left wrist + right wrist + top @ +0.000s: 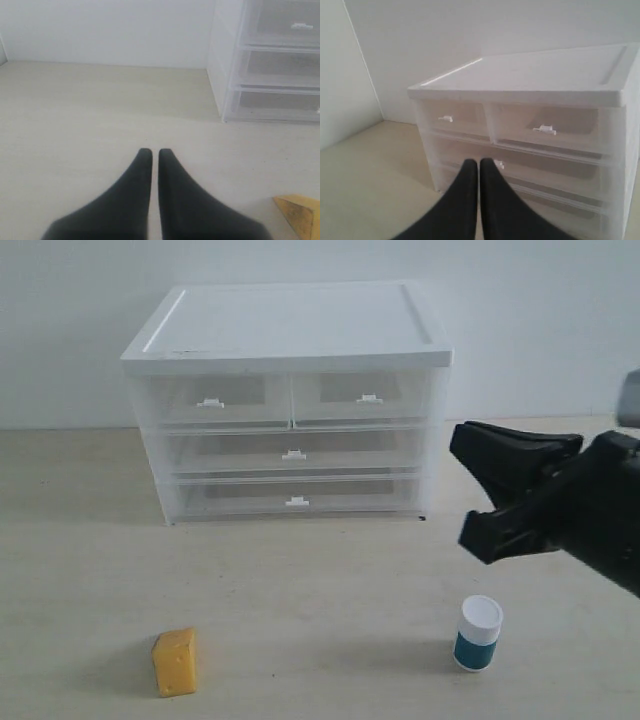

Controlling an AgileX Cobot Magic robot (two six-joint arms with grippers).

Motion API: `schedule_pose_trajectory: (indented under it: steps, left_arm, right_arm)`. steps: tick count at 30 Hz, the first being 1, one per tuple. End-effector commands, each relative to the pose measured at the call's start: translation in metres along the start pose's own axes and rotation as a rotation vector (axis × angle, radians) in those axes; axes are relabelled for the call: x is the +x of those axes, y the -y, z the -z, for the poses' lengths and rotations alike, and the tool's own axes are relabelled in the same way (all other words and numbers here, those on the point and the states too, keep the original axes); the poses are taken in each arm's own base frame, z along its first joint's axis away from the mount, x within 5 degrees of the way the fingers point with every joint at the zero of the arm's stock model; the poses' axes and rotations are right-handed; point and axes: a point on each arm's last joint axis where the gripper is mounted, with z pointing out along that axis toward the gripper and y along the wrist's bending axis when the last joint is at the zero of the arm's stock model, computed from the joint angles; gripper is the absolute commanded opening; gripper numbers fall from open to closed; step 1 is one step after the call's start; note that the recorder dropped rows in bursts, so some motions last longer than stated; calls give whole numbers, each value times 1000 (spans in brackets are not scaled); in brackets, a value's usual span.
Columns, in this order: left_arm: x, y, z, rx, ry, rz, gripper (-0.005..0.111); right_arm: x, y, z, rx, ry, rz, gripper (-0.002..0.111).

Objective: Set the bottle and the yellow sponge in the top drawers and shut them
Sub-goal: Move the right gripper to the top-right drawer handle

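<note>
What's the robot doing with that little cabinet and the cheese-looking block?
Nothing is being held yet. The yellow sponge and the bottle both stand on the table in front of the cabinet, sponge on the left, bottle on the right. The top drawers are shut. The right gripper is up in the air facing the cabinet, and the left gripper hangs over the table beside the sponge. Both are closed and empty.

1. Lower right of the left wrist view: only a corner of the yellow sponge point(300, 216) shows; the frame's edge cuts off the rest.
2. Right edge, exterior view: the right arm point(600, 510) is blurred and cropped.
3. Bottom centre, right wrist view: the right gripper point(479, 162) jaws hide part of the lower drawers point(560, 172).
4. Top drawers point(240, 398): the cloudy fronts do not show what is inside.
</note>
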Motion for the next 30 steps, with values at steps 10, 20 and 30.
schedule_pose_trajectory:
  steps: [10,20,30]
  left_arm:
    - [1,0,0,-3,-1,-5,4]
    - [1,0,0,-3,1,-5,4]
    - [1,0,0,-3,1,-5,4]
  right_arm:
    - [41,-34,-43,197,79,112,0]
    - [87,-35,-106,305,3,116,0]
    - [81,-18,-142,411,76,62,41]
